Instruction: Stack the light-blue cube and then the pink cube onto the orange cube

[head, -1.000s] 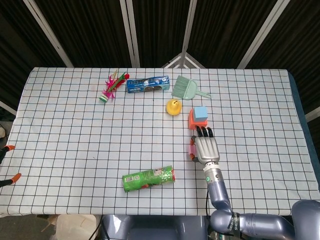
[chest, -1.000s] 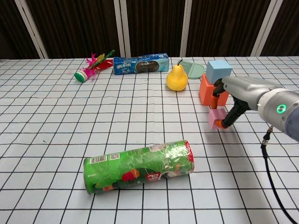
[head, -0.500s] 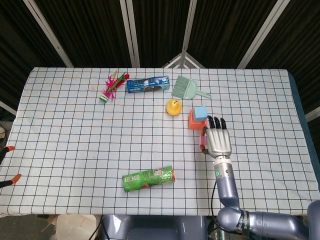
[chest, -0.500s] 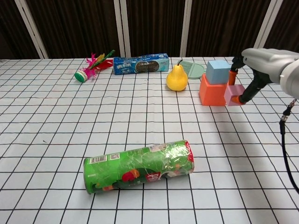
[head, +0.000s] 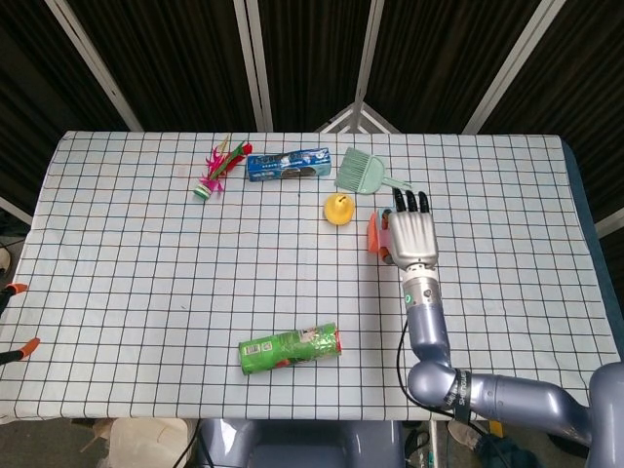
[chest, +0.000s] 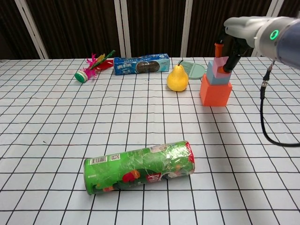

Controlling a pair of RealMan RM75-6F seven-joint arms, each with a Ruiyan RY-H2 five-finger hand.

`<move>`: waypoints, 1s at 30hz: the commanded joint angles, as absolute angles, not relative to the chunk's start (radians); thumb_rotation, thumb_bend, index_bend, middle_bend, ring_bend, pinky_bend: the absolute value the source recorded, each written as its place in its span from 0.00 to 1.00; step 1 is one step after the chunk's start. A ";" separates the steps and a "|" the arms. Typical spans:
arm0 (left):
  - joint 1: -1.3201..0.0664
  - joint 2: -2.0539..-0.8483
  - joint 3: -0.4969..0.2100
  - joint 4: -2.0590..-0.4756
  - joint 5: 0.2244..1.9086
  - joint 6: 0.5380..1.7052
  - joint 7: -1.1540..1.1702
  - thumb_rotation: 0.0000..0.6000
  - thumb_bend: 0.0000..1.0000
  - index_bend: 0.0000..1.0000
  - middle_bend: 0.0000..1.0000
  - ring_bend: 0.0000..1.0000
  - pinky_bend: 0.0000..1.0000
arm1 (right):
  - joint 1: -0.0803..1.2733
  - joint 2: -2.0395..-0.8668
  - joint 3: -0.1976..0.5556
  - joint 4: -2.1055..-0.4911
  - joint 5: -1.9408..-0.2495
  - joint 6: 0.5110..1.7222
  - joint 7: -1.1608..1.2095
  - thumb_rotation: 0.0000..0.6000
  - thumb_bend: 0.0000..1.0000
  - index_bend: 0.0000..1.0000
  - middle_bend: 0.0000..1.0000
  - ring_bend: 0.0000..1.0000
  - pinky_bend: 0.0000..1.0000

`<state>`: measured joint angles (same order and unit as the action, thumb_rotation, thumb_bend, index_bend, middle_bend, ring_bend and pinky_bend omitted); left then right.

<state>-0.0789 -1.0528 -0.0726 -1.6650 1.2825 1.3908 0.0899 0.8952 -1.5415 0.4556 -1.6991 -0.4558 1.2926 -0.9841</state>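
In the chest view the orange cube [chest: 215,93] stands on the checked cloth with the light-blue cube [chest: 213,78] on top of it. My right hand [chest: 230,46] holds the pink cube [chest: 219,65] from the side, right over the light-blue cube; whether the two cubes touch I cannot tell. In the head view my right hand [head: 413,237] covers the stack, and only an edge of the orange cube [head: 373,233] shows beside it. My left hand shows only its fingers, at the left edge of the head view.
A yellow pear [chest: 177,78] stands just left of the stack, with a green brush [head: 361,171] behind it. A blue cookie box [chest: 141,64] and a shuttlecock [chest: 91,68] lie at the back. A green can [chest: 139,166] lies near the front.
My right hand has lifted the pink cube from the cloth in front of the stack, carried it past the orange cube's right side, and brought it over the light-blue cube.
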 commanded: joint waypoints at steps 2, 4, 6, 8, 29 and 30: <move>-0.078 -1.055 -0.076 -1.662 1.275 1.392 0.093 1.00 0.21 0.22 0.02 0.00 0.02 | 0.957 -1.546 0.482 -1.644 -0.392 1.271 -1.043 1.00 0.35 0.49 0.10 0.06 0.00; -0.079 -1.057 -0.078 -1.660 1.268 1.389 0.095 1.00 0.21 0.22 0.02 0.00 0.02 | 0.983 -1.546 0.491 -1.621 -0.365 1.266 -1.062 1.00 0.35 0.49 0.10 0.06 0.00; -0.081 -1.058 -0.081 -1.657 1.260 1.386 0.099 1.00 0.21 0.22 0.02 0.00 0.02 | 1.002 -1.542 0.496 -1.607 -0.345 1.264 -1.082 1.00 0.35 0.49 0.10 0.06 0.00; -0.082 -1.060 -0.084 -1.656 1.252 1.385 0.102 1.00 0.21 0.22 0.02 0.00 0.02 | 1.021 -1.537 0.504 -1.595 -0.330 1.268 -1.094 1.00 0.35 0.49 0.09 0.06 0.00; -0.076 -1.074 -0.093 -1.665 1.226 1.407 0.153 1.00 0.21 0.22 0.01 0.00 0.02 | 1.075 -1.467 0.423 -1.513 -0.309 1.083 -1.084 1.00 0.36 0.49 0.10 0.06 0.00; -0.076 -1.075 -0.094 -1.664 1.226 1.409 0.154 1.00 0.21 0.22 0.01 0.00 0.02 | 1.079 -1.460 0.419 -1.515 -0.306 1.081 -1.087 1.00 0.36 0.49 0.09 0.06 0.00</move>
<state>-0.0761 -1.0743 -0.0935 -1.6641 1.2258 1.4086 0.1538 1.0745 -1.4662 0.4241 -1.5127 -0.3052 1.0852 -1.0830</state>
